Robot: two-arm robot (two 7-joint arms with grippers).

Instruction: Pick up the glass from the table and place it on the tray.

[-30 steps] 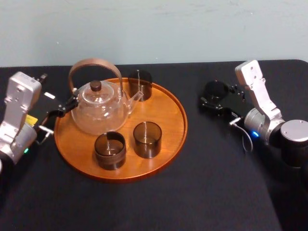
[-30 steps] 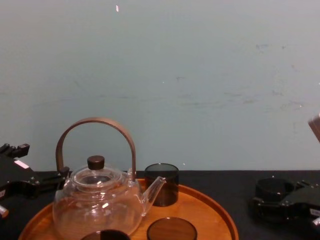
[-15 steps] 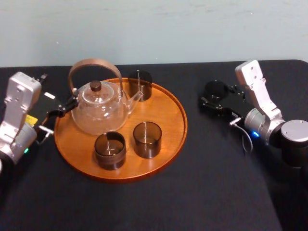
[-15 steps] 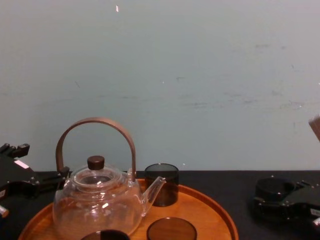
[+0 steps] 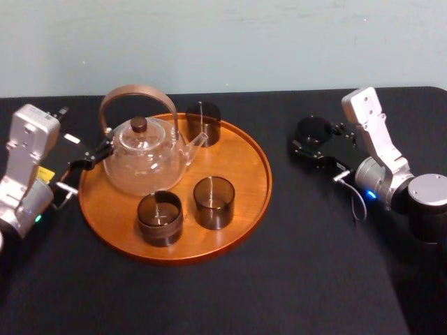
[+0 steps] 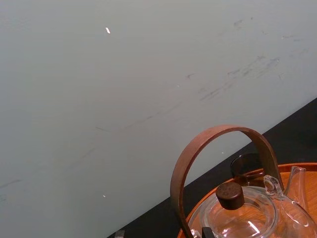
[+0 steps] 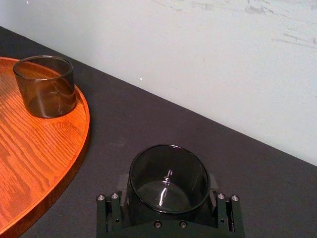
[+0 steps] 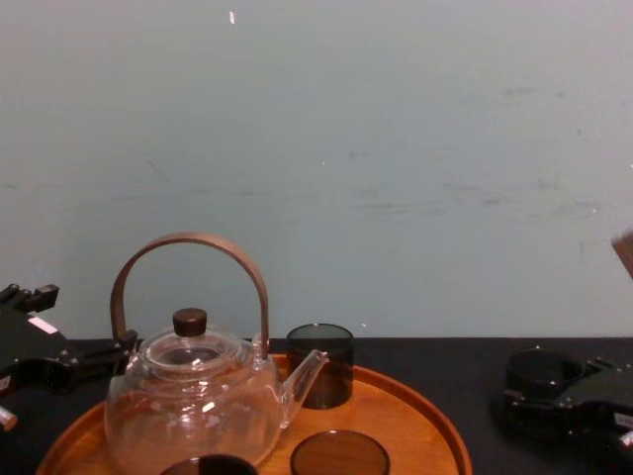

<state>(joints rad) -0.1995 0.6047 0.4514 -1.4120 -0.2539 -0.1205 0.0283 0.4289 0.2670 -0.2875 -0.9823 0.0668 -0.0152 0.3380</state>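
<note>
Hardly anything has moved over the last 1 s; both arms and every vessel sit where they were. Our right gripper [image 5: 316,142] lies low on the black table [image 5: 293,279], well to the right of the tray [image 5: 251,209]; its jaws press against opposite sides of the smoky glass [image 7: 168,173], which stands upright on the table and looks not yet lifted. We judge that this low, level hold is meant to keep the glass vertical for the carry. The tray bears a clear glass teapot [image 5: 143,164] and 3 matching glasses: the back glass [image 5: 203,123] by the spout, the front-left glass [image 5: 160,218] and the front-right glass [image 5: 213,202]. Its right side is barest and nearest, so we would set down there. Our left gripper [image 5: 87,162] waits just beside the tray's left rim; it is fully open.
</note>
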